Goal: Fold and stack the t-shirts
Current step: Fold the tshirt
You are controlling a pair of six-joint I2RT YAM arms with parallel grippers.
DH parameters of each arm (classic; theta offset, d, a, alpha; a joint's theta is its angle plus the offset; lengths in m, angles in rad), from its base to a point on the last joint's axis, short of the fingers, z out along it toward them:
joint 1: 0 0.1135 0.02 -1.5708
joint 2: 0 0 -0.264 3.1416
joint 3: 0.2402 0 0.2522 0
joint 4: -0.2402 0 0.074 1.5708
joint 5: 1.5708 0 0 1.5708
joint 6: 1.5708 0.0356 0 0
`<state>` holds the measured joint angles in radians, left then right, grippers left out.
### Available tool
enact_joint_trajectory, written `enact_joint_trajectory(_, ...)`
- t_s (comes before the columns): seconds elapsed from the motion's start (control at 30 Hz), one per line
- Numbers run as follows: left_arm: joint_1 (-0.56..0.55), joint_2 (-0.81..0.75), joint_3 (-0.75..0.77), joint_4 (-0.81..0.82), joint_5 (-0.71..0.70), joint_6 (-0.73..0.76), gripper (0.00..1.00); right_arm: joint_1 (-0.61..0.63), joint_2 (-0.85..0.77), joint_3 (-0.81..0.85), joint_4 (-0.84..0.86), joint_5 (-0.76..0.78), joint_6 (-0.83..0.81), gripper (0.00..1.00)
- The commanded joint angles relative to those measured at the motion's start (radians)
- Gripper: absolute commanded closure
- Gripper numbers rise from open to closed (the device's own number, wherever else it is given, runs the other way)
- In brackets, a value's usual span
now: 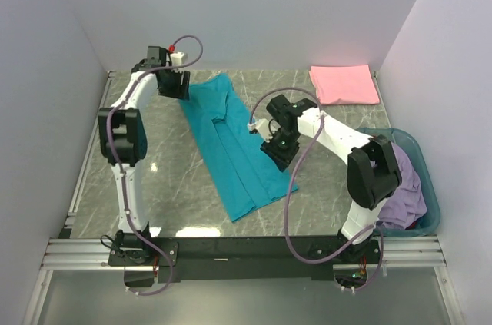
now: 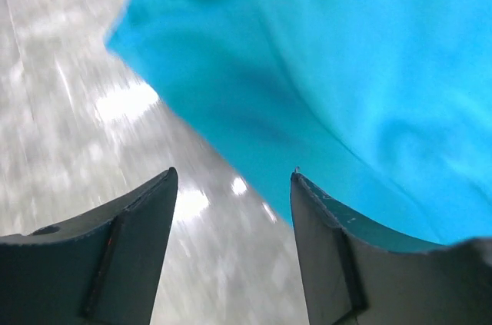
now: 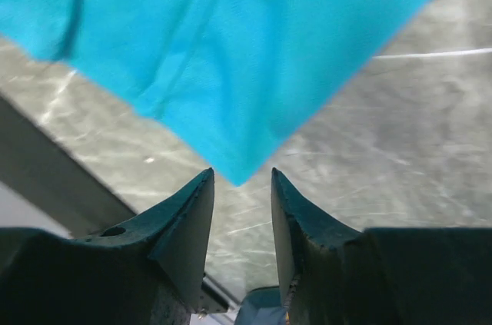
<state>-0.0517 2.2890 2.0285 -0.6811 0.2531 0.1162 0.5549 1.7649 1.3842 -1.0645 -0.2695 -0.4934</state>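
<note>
A teal t-shirt point(image 1: 231, 140) lies on the table as a long strip, running from the back left toward the front middle. My left gripper point(image 1: 173, 85) hovers at its far left edge, open, with bare table between the fingers and teal cloth point(image 2: 346, 71) just past the right fingertip point(image 2: 304, 187). My right gripper point(image 1: 280, 150) sits over the shirt's near right edge, open. A corner of the teal shirt point(image 3: 231, 71) points at the gap between its tips, and nothing is gripped. A pink t-shirt point(image 1: 344, 84) lies folded at the back right. A lavender t-shirt point(image 1: 405, 187) is bunched in the basket.
A rigid teal basket point(image 1: 430, 187) stands at the table's right edge beside the right arm's base. White walls close in the back and both sides. A metal rail point(image 1: 246, 248) runs along the near edge. Grey marble table point(image 1: 169, 187) shows left of the teal shirt.
</note>
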Motion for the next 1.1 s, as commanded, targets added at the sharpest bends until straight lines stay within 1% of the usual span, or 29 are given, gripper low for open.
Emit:
enact_joint_trajectory(0.0,0.003,-0.258,-0.144,0.071,0.093,-0.046,0.33,-0.001,0.06,0.021,0.06,0.068,0.007,0.58)
enact_joint_trajectory(0.03,0.003,-0.287,-0.181,0.071,0.104,-0.056,0.33,-0.003,0.08,0.022,0.069,0.076,0.013,0.59)
enact_joint_trajectory(0.07,0.004,-0.339,-0.25,0.068,0.13,-0.062,0.33,-0.004,0.115,0.026,0.077,0.094,0.018,0.6)
enact_joint_trajectory(0.27,0.006,-0.495,-0.466,0.063,0.186,-0.089,0.34,0.007,0.195,-0.031,0.133,0.121,0.03,0.64)
enact_joint_trajectory(0.37,0.006,-0.536,-0.526,0.051,0.198,-0.093,0.35,0.034,0.214,-0.059,0.141,0.099,0.049,0.66)
enact_joint_trajectory(0.43,0.006,-0.551,-0.556,0.057,0.192,-0.105,0.38,0.078,0.217,-0.076,0.146,0.064,0.068,0.66)
enact_joint_trajectory(0.5,0.003,-0.56,-0.593,0.067,0.206,-0.104,0.39,0.12,0.225,-0.099,0.15,0.043,0.082,0.67)
enact_joint_trajectory(0.53,-0.002,-0.556,-0.6,0.072,0.187,-0.108,0.4,0.173,0.228,-0.102,0.152,0.001,0.098,0.67)
enact_joint_trajectory(0.6,-0.014,-0.528,-0.605,0.069,0.192,-0.108,0.41,0.227,0.237,-0.102,0.149,-0.045,0.116,0.67)
enact_joint_trajectory(0.63,-0.022,-0.513,-0.602,0.069,0.177,-0.108,0.42,0.273,0.238,-0.097,0.146,-0.095,0.137,0.67)
enact_joint_trajectory(0.7,-0.048,-0.462,-0.587,0.064,0.178,-0.108,0.43,0.313,0.24,-0.079,0.135,-0.155,0.153,0.67)
enact_joint_trajectory(0.73,-0.056,-0.445,-0.582,0.072,0.182,-0.151,0.43,0.324,0.237,-0.073,0.129,-0.177,0.16,0.66)
enact_joint_trajectory(0.77,-0.066,-0.41,-0.571,0.078,0.187,-0.158,0.44,0.332,0.222,-0.06,0.123,-0.224,0.162,0.64)
enact_joint_trajectory(0.83,-0.083,-0.372,-0.55,0.087,0.193,-0.162,0.46,0.327,0.2,-0.045,0.109,-0.237,0.171,0.61)
enact_joint_trajectory(0.97,-0.111,-0.274,-0.493,0.135,0.205,-0.193,0.49,0.26,0.114,-0.016,0.104,-0.206,0.167,0.58)
enact_joint_trajectory(1.0,-0.114,-0.257,-0.482,0.141,0.206,-0.202,0.5,0.207,0.107,-0.008,0.1,-0.194,0.161,0.58)
enact_joint_trajectory(1.07,-0.125,-0.2,-0.444,0.147,0.21,-0.219,0.53,0.143,0.105,0.022,0.103,-0.182,0.161,0.58)
